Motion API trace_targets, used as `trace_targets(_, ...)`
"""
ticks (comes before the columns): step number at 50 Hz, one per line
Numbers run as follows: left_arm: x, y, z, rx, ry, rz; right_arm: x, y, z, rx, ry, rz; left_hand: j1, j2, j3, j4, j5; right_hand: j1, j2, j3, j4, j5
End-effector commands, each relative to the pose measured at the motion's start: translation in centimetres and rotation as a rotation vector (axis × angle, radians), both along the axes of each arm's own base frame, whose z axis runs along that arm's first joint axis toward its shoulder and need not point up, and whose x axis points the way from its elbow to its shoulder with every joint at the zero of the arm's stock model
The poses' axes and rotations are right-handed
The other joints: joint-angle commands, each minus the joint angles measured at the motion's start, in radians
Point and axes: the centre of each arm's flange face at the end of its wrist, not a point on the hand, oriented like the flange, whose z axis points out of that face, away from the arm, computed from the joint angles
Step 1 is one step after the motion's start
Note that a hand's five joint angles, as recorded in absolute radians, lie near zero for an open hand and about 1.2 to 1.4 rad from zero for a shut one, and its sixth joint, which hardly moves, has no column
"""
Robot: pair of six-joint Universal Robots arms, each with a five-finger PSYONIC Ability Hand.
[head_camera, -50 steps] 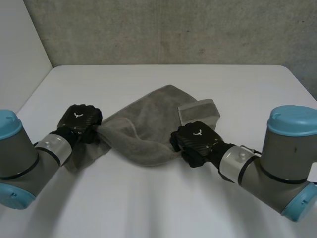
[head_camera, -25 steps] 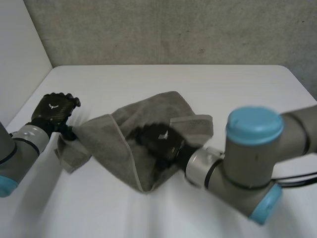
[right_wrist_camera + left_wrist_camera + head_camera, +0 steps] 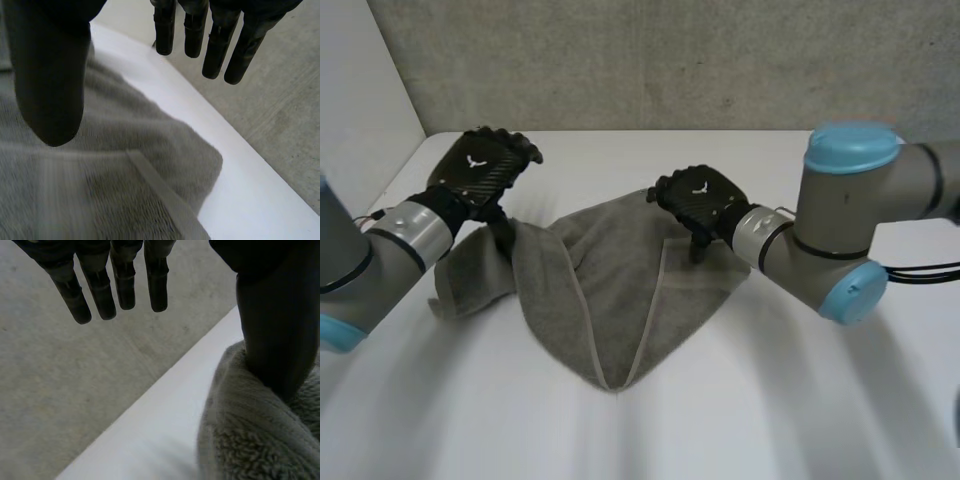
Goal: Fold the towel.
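Note:
The grey towel (image 3: 610,290) lies bunched on the white table (image 3: 770,400), folded over itself with a point toward the front edge. My left hand (image 3: 480,172) hovers over the towel's left part, toward the far side. Its fingers (image 3: 102,295) are straight and its thumb (image 3: 275,330) rests tip-down on the towel (image 3: 260,440). My right hand (image 3: 702,197) is over the towel's far right corner. There its fingers (image 3: 215,40) are straight and the thumb (image 3: 50,85) hangs just above the towel (image 3: 100,175). Neither hand holds the cloth.
A grey wall (image 3: 670,60) rises just behind the table's far edge, close to both hands. A pale wall (image 3: 360,100) stands at the left. Bare table surface lies in front of the towel and to its right.
Both hands were shut on the towel near the front. They have opened and let go, and now stand at its far side. The towel lies folded over.

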Motion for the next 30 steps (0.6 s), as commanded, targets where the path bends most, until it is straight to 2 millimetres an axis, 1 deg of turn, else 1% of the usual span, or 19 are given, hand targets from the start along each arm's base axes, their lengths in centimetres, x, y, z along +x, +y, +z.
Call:
trace_targets(1,-0.7,-1.0,-1.3,0.109,-0.028,-0.012,0.5,-0.7,-3.3,-0.079,0.127,0.032,-0.04,-0.028,-0.037,-0.036,0.007,0.046,0.055,0.053,0.057,0.034)
trace_targets(2,-0.7,-1.0,-1.5,0.125,-0.031,-0.012,0.6,-0.8,-4.0,-0.094,0.151,0.04,-0.04,-0.028,-0.037,-0.036,0.007,0.058,0.067,0.065,0.069,0.045)
trace_targets(3,-0.7,-1.0,-1.5,0.126,-0.031,-0.012,0.6,-0.8,-4.0,-0.094,0.151,0.04,-0.04,-0.028,-0.037,-0.036,0.007,0.058,0.067,0.065,0.069,0.045)
trace_targets(5,-0.5,-1.0,-1.6,0.142,-0.034,-0.009,0.7,-1.1,-5.3,-0.111,0.186,0.053,-0.046,-0.034,-0.043,-0.042,0.001,0.069,0.078,0.077,0.08,0.057)
trace_targets(6,-0.5,-1.0,-1.6,0.142,-0.034,-0.009,0.7,-1.1,-5.3,-0.111,0.186,0.053,-0.046,-0.034,-0.043,-0.042,0.001,0.07,0.079,0.077,0.08,0.057)
trace_targets(8,-0.1,-1.1,-1.2,0.138,-0.032,0.003,0.8,-1.4,-6.4,-0.118,0.208,0.061,-0.055,-0.042,-0.052,-0.051,-0.008,0.099,0.108,0.106,0.11,0.086)
trace_targets(9,-0.1,-1.1,-1.2,0.138,-0.032,0.003,0.8,-1.4,-6.4,-0.118,0.208,0.061,-0.055,-0.042,-0.052,-0.051,-0.008,0.099,0.108,0.106,0.11,0.086)
trace_targets(11,0.1,-1.1,-0.9,0.134,-0.03,0.008,0.9,-1.6,-7.1,-0.123,0.23,0.065,-0.061,-0.048,-0.058,-0.056,-0.014,0.198,0.207,0.205,0.209,0.186)
trace_targets(12,0.3,-1.1,-0.4,0.124,-0.028,0.013,0.9,-1.6,-7.1,-0.123,0.23,0.065,-0.066,-0.054,-0.064,-0.062,-0.02,0.199,0.208,0.206,0.21,0.186)
trace_targets(13,0.5,-1.1,0.4,0.106,-0.024,0.019,0.9,-1.6,-7.2,-0.128,0.239,0.065,-0.075,-0.063,-0.072,-0.071,-0.029,0.303,0.312,0.311,0.314,0.291)
trace_targets(14,0.5,-1.1,0.4,0.106,-0.024,0.019,0.9,-1.6,-7.2,-0.129,0.24,0.065,-0.075,-0.063,-0.073,-0.071,-0.029,0.304,0.313,0.312,0.315,0.292)
trace_targets(16,1.0,-1.2,1.6,0.073,-0.018,0.033,0.8,-1.6,-6.8,-0.138,0.245,0.057,-0.105,-0.092,-0.102,-0.1,-0.058,0.541,0.55,0.548,0.552,0.529)
trace_targets(17,1.0,-1.2,1.6,0.073,-0.018,0.033,0.8,-1.6,-6.8,-0.138,0.245,0.057,-0.105,-0.092,-0.102,-0.101,-0.058,0.542,0.551,0.55,0.553,0.53)
trace_targets(19,1.2,-1.4,2.6,0.046,-0.011,0.039,0.6,-1.6,-6.4,-0.138,0.244,0.052,-0.108,-0.095,-0.105,-0.103,-0.061,0.688,0.697,0.696,0.699,0.676)
trace_targets(22,1.2,-1.4,3.0,0.037,-0.011,0.039,0.5,-1.6,-6.2,-0.138,0.245,0.051,-0.111,-0.098,-0.108,-0.106,-0.064,0.768,0.777,0.776,0.779,0.756)
trace_targets(24,1.2,-1.4,3.7,0.018,-0.008,0.038,0.0,-1.4,-6.0,-0.132,0.251,0.047,-0.119,-0.107,-0.117,-0.115,-0.073,0.941,0.95,0.948,0.952,0.928)
trace_targets(28,1.3,-1.6,4.1,0.01,-0.006,0.041,-0.4,-0.9,-5.1,-0.134,0.25,0.043,-0.119,-0.107,-0.117,-0.115,-0.073,0.988,0.997,0.996,0.999,0.976)
trace_targets(29,1.5,-1.7,4.2,0.008,-0.005,0.047,-0.8,-0.7,-4.7,-0.125,0.249,0.04,-0.119,-0.107,-0.117,-0.115,-0.073,1.057,1.066,1.065,1.068,1.045)
trace_targets(30,1.9,-1.9,4.2,0.011,-0.005,0.059,-1.7,-0.7,-4.2,-0.119,0.248,0.028,-0.119,-0.107,-0.117,-0.115,-0.073,1.058,1.067,1.065,1.069,1.045)
